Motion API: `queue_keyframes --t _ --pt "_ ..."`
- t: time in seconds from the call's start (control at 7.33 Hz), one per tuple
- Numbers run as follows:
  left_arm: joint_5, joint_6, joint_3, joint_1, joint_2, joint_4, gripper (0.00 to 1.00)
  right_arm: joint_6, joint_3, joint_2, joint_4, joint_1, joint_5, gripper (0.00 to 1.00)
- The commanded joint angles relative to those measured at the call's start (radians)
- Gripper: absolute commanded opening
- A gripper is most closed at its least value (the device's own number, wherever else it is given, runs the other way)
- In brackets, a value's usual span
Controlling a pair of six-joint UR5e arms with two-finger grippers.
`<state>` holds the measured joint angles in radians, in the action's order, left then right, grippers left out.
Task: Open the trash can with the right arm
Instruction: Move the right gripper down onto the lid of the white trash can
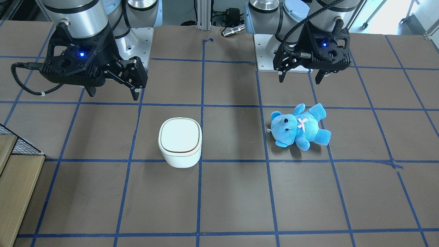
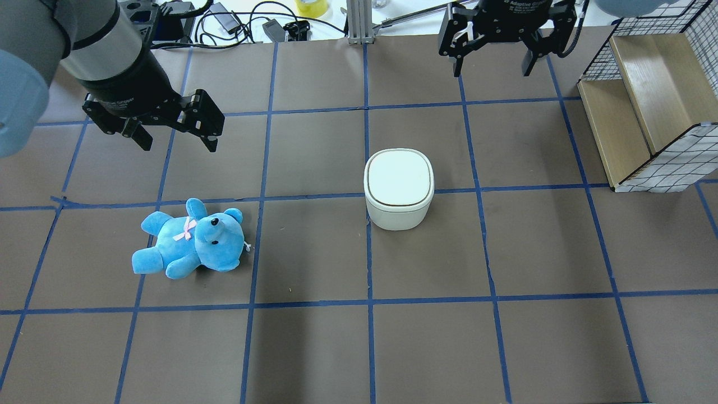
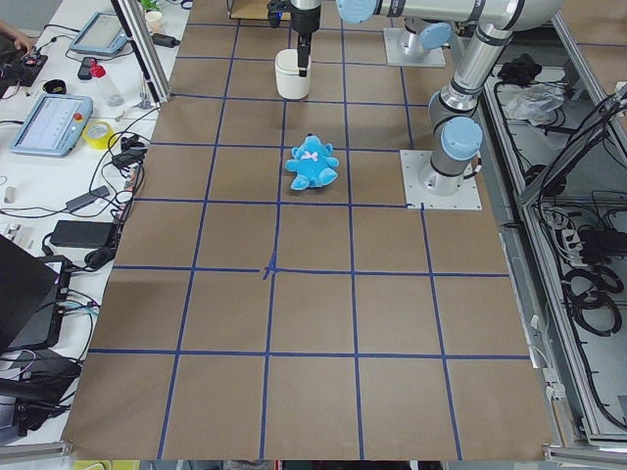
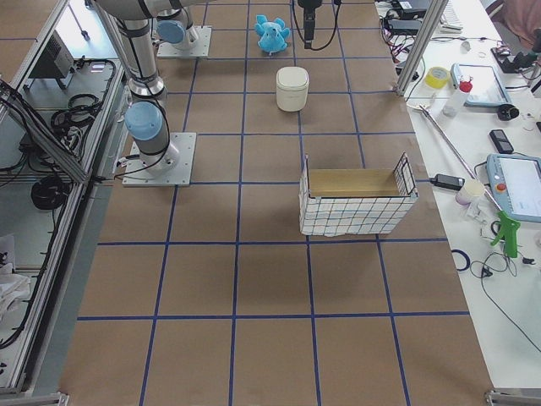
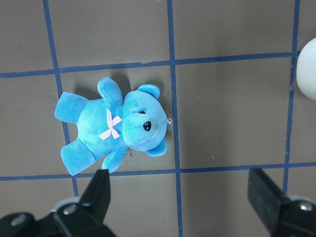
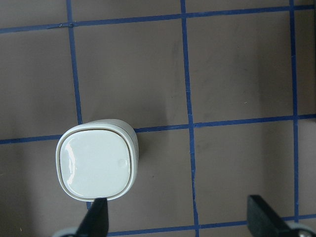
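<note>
The white trash can point(image 1: 180, 142) stands upright on the brown table with its lid shut flat; it also shows in the overhead view point(image 2: 399, 188) and the right wrist view point(image 6: 96, 165). My right gripper point(image 1: 113, 92) is open and empty. It hangs above the table, apart from the can and on the robot's side of it point(image 2: 492, 70). In the right wrist view the can shows above the right gripper's point(image 6: 180, 222) left finger. My left gripper point(image 2: 178, 147) is open and empty, above the table near a blue teddy bear point(image 2: 190, 247).
The blue teddy bear point(image 1: 300, 127) lies on its back to the can's side, also in the left wrist view point(image 5: 113, 126). A wooden shelf box with wire mesh sides point(image 2: 639, 112) stands at the table's edge on my right. Blue tape lines grid the table.
</note>
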<state>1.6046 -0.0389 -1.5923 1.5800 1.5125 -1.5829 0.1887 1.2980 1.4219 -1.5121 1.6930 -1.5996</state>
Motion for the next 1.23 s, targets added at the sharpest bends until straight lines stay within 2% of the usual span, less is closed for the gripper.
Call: queue_keyframes --t 0.0,0.27,0.41,0.55,0.82,1.09 --pt "0.000 -0.001 0.000 0.000 0.000 0.000 1.00 0.000 0.001 0.000 -0.011 0.002 -0.002 1.00" --pt "0.000 -0.001 0.000 0.000 0.000 0.000 1.00 0.006 0.003 -0.003 -0.013 0.004 0.003 1.00" --pt "0.000 0.001 0.000 0.000 0.000 0.000 1.00 0.011 0.003 -0.011 -0.020 0.007 0.029 0.30" --pt "0.000 -0.001 0.000 0.000 0.000 0.000 1.00 0.014 0.018 -0.021 -0.023 0.016 0.044 0.00" --pt "0.000 -0.001 0.000 0.001 0.000 0.000 1.00 0.063 0.134 -0.043 -0.181 0.106 0.038 0.00" --pt "0.000 -0.001 0.000 0.000 0.000 0.000 1.00 0.095 0.319 -0.067 -0.413 0.117 0.041 0.00"
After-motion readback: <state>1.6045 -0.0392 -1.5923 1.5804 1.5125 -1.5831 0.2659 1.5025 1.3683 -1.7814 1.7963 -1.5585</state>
